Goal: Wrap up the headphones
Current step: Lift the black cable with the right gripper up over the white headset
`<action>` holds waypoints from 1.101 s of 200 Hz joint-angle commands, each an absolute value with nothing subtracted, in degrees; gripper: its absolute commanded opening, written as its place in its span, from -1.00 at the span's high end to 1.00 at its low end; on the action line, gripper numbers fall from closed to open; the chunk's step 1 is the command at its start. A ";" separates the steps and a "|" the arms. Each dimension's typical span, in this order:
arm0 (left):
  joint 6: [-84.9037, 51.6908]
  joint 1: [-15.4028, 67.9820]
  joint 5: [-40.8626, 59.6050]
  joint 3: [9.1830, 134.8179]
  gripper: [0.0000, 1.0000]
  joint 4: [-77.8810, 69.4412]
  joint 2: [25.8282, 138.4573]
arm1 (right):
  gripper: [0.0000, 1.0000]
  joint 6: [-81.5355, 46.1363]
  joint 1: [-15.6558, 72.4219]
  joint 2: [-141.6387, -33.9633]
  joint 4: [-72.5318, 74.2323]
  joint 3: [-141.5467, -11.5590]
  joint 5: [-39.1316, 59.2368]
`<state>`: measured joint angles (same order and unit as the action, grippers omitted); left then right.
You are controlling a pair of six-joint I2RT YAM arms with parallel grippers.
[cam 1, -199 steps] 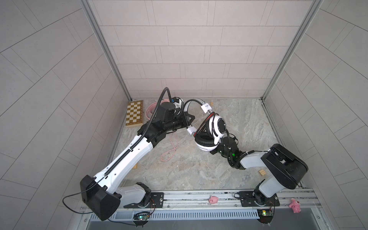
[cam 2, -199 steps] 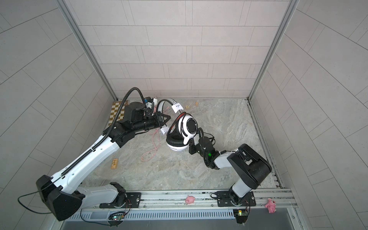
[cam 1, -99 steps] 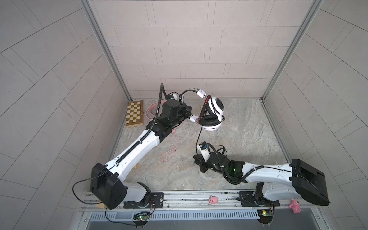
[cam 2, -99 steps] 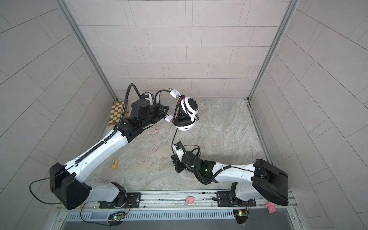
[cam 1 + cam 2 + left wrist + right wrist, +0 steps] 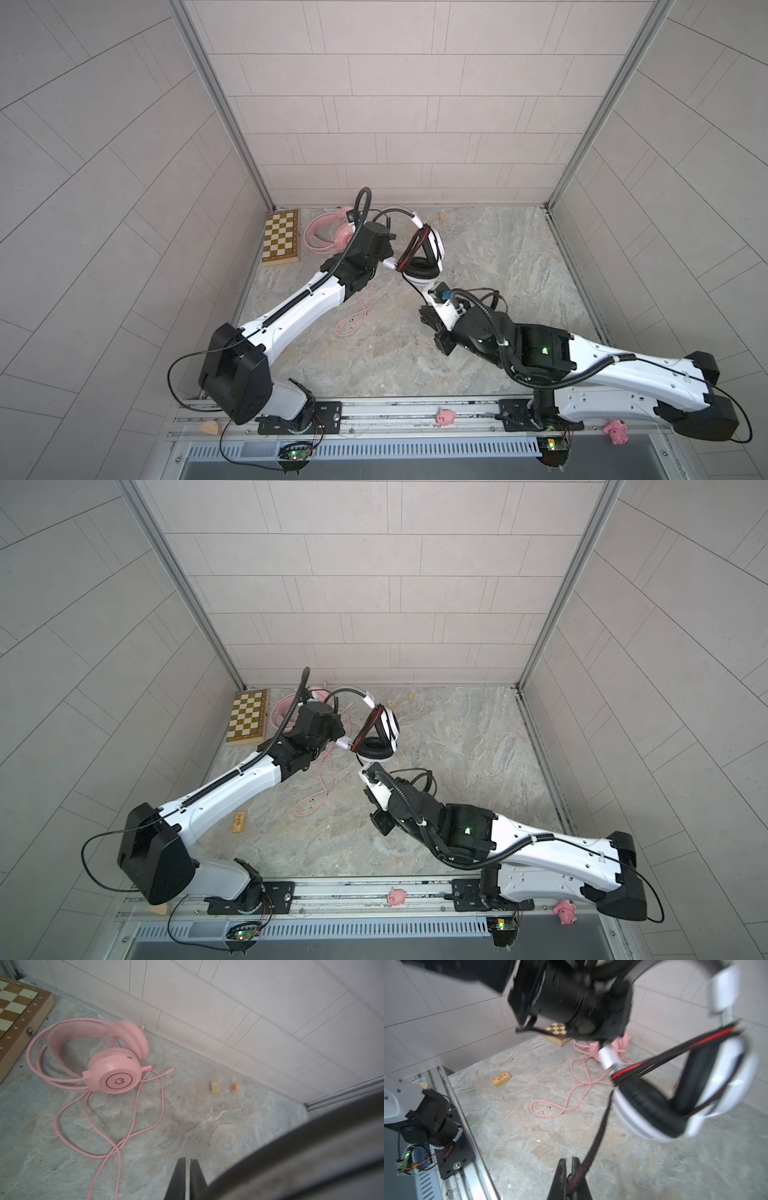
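1. Fingers point(image 5: 560, 1176) of your right gripper point(image 5: 569, 1162) are clamped on the black braided cable point(image 5: 598, 1136), red-flecked, which runs taut from them up to the white hard-plastic over-ear headphones point(image 5: 733, 1084).
2. Your left gripper point(image 5: 187, 1160) has its fingers pressed together, with nothing visible between them. The padded headband point(image 5: 392, 211) seems looped around that gripper in both top views, so I judge the pair hangs there rather than being pinched.
3. Those headphones, with black cushioned ear pads point(image 5: 648, 1103), are held off the grey stone-patterned counter point(image 5: 498, 257), between your two arms. Several black-and-red turns of cable already cross the cups.
4. Expect shells and band to be light, stiff and smooth, likely slippery; the pads are soft and give. Take hold at the band, not the pads. The cable is limp, but its woven sleeve should give bite; grip it close to the cups.
5. The pink plastic over-ear headphones point(image 5: 116, 1078) lie on the counter by the back wall, beside the wooden chessboard point(image 5: 281, 237). Their thin pink cable point(image 5: 55, 1124) is sprawled in loose loops, not yet wrapped. That smooth cord will probably tangle.
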<state>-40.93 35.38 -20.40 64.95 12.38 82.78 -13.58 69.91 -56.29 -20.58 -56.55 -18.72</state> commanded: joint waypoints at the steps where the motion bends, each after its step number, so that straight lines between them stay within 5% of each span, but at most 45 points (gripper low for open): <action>1: -35.24 37.02 -22.52 63.85 1.00 11.70 82.34 | 0.97 -8.48 67.56 -53.91 -30.57 -60.57 -23.73; 80: -23.38 38.50 -2.20 62.87 1.00 20.21 79.16 | 0.97 -1.33 50.09 -52.10 -35.66 -61.62 -25.40; 149: -25.68 36.32 27.10 61.49 1.00 17.72 74.91 | 0.93 -6.24 37.95 -54.83 -27.79 -57.11 -3.62; 220: -35.79 34.37 34.78 56.91 1.00 0.00 71.67 | 0.80 -13.98 29.27 -53.66 -19.10 -50.54 16.97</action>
